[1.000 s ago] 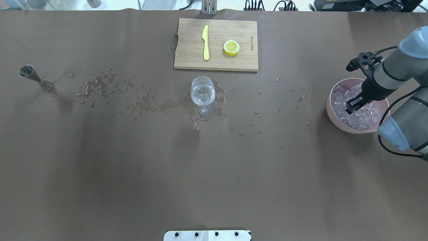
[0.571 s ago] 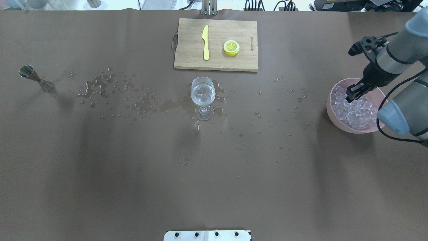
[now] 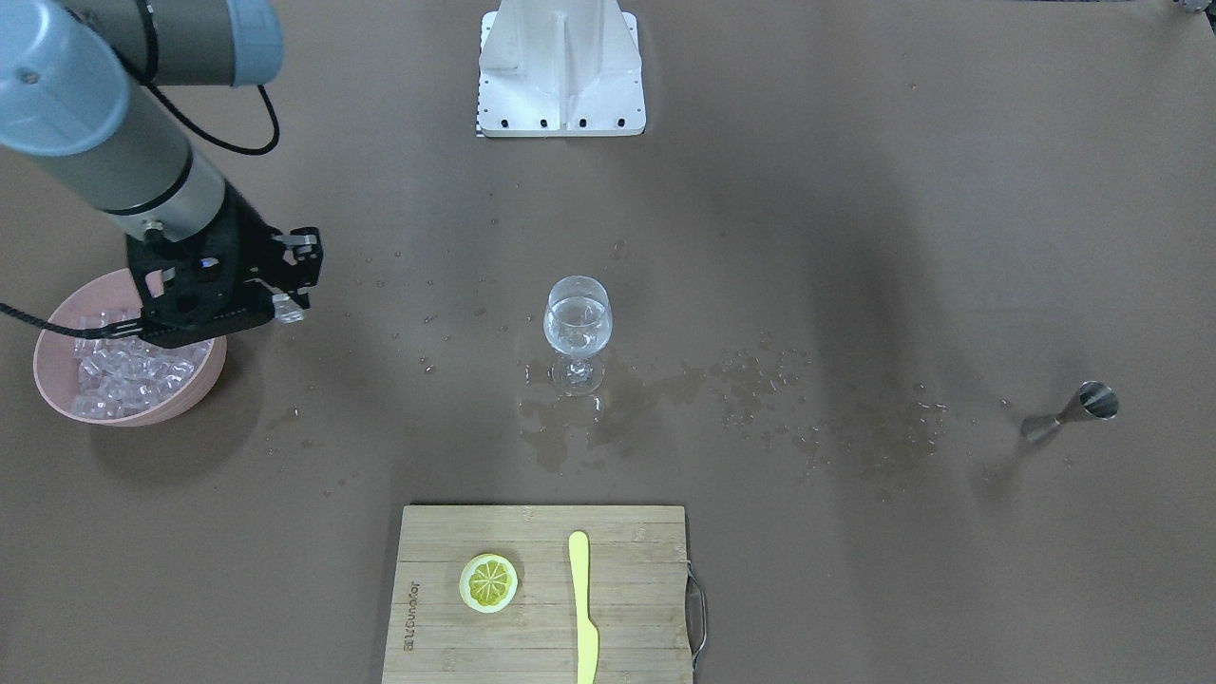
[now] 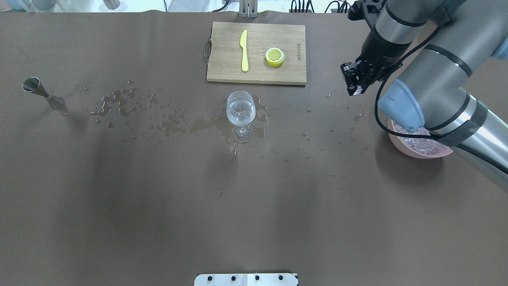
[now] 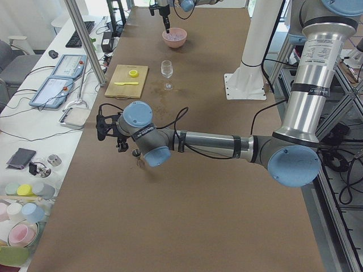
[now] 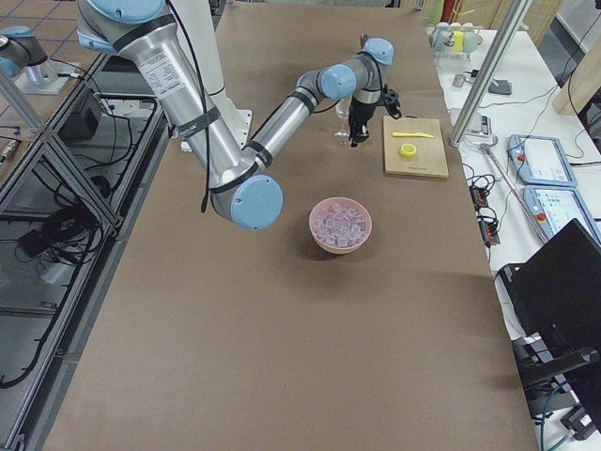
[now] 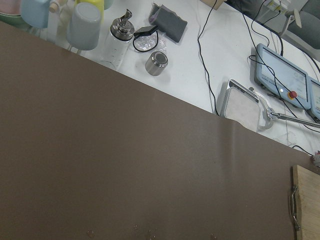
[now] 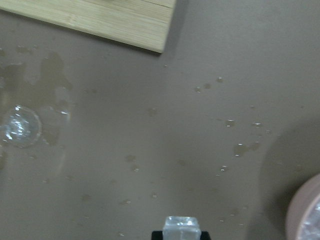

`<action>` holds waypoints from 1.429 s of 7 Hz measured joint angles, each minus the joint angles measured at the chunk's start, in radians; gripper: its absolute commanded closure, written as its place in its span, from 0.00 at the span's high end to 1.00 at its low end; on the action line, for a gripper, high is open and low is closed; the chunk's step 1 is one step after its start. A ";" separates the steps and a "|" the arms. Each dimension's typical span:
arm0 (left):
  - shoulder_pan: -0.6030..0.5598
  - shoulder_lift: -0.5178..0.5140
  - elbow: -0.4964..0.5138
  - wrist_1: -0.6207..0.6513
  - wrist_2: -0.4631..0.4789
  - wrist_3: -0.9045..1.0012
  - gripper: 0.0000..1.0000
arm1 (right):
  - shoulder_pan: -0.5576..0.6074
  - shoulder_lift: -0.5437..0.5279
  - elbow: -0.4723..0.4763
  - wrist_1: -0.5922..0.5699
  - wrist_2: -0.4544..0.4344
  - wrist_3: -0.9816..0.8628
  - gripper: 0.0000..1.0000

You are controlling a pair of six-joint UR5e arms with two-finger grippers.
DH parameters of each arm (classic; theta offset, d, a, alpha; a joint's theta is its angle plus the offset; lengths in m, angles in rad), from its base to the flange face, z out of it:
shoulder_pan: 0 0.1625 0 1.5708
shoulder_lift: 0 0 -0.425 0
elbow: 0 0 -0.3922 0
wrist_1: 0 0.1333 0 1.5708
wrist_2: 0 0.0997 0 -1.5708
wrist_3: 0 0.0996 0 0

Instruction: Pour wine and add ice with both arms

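The brown, wet counter (image 4: 158, 206) carries a wine glass (image 4: 240, 115) already holding clear wine (image 4: 240, 111). Adding ice seems under way: the right gripper (image 4: 354, 88) pinches an ice cube (image 8: 182, 226), well short of the glass, beside the pink bowl (image 3: 211, 375). Next, carry it over the rim and release. The left gripper (image 5: 118, 135): cannot tell.

A wide table lies under a matte brown cover (image 4: 158, 222), with soft, broad shadows across it and even light from above. Along one long side runs a white bench (image 5: 22, 136) with pastel cups (image 7: 84, 27), two blue-rimmed tablets (image 6: 540, 160) and loose cables. A slanting aluminium post (image 5: 85, 39) rises where bench meets table. Past the opposite side, orange floor tiles (image 6: 38, 14) show.
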State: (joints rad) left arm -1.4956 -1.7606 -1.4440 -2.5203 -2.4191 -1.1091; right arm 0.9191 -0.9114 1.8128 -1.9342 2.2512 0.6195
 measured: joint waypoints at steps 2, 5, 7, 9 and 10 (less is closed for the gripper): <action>0.000 0.005 0.003 0.000 0.000 0.000 0.98 | -0.082 0.167 -0.108 0.111 -0.023 0.273 0.00; 0.001 0.007 0.016 -0.001 0.000 0.001 0.98 | -0.155 0.380 -0.331 0.222 -0.067 0.469 0.00; 0.002 0.006 0.022 -0.001 0.004 0.001 0.98 | -0.169 0.395 -0.365 0.263 -0.075 0.491 0.00; 0.001 0.004 0.025 0.000 0.006 0.002 0.98 | -0.170 0.385 -0.359 0.269 -0.076 0.495 0.00; 0.002 0.004 0.025 0.000 0.006 0.002 0.98 | -0.170 0.374 -0.351 0.270 -0.076 0.495 0.00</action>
State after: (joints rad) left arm -1.4941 -1.7567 -1.4191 -2.5204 -2.4130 -1.1076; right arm 0.7487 -0.5374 1.4616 -1.6646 2.1753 1.1149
